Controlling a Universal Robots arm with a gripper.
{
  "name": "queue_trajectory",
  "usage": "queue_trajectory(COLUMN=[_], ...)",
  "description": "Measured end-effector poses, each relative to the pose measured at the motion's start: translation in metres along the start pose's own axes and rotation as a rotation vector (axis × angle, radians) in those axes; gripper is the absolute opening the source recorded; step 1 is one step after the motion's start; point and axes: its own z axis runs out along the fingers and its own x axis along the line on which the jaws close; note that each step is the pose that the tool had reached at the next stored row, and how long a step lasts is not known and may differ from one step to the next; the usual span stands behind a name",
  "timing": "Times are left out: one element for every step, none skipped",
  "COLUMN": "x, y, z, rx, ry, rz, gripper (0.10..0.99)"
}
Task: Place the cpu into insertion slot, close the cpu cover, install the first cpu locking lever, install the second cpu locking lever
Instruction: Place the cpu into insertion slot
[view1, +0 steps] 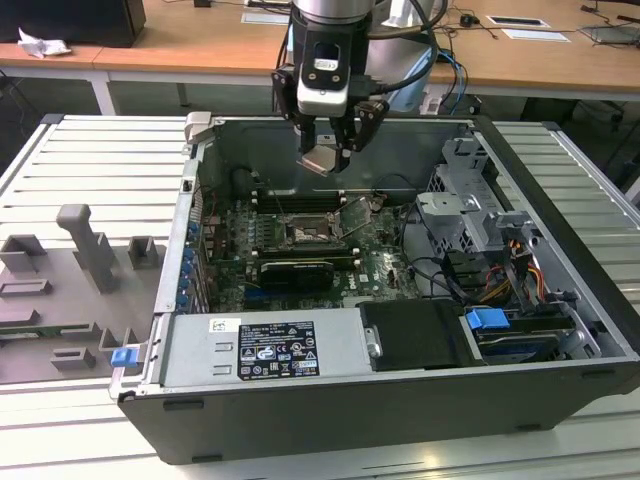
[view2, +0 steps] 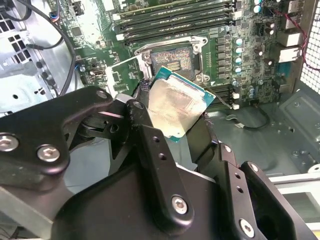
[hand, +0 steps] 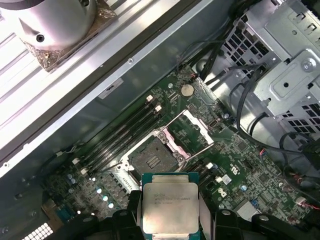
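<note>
We have the gripper (view1: 326, 148) clenched on the cpu (view1: 322, 161), its two black fingers (view2: 139, 111) pressing on opposite edges of the chip. The silvery top faces the first wrist view and the green rim shows along the free edges. In the exterior view the cpu hangs in the air inside the open computer case (view1: 400, 150), apart from the board. It sits nearer the far wall than the insertion slot (view1: 305, 232) does.

The slot lies bare: its dark square of contacts is uncovered and its metal rim shows on all sides. The cpu cover (hand: 202, 129) is swung open and rests just beside the slot on the exterior view's right, so green board shows through its cut-out centre. Those long memory slots run along the slot's far and near edges in the exterior view, just beside it.

Above the slot we see open room. In the exterior view, the case wall stands behind it and the black expansion card (view1: 297, 270) lies in front. The drive cage (view1: 465, 195) and its cables (view1: 440, 270) sit well apart to the exterior view's right. The locking levers stand released and raised
</note>
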Motion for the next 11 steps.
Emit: queue_trajectory(x=[0.0,0.0,0.0,0.0,0.0,0.0,0.0,0.0,0.0,0.0,0.0], y=[0.0,0.0,0.0,0.0,0.0,0.0,-0.0001,-0.0001,-0.0001,-0.0001,-0.0001], z=[0.0001,0.0002,0.0003,0.0004,0.0006,0.0007,0.0008,0.0009,0.001,0.0012,0.0013], rx=[0.0,0.0,0.0,0.0,0.0,0.0,-0.001,-0.001,-0.001,-0.001,-0.001], ry=[-0.0006,-0.0014,-0.002,-0.0028,-0.0035,-0.0043,-0.005,-0.0057,-0.0064,-0.0075,-0.0084], rz=[0.006,0.014,0.021,0.03,0.038,0.047,0.054,0.063,0.07,0.082,0.09], gripper=[0.541,0.541,0.541,0.541,0.541,0.541,0.541,0.541,0.541,0.541,0.541])
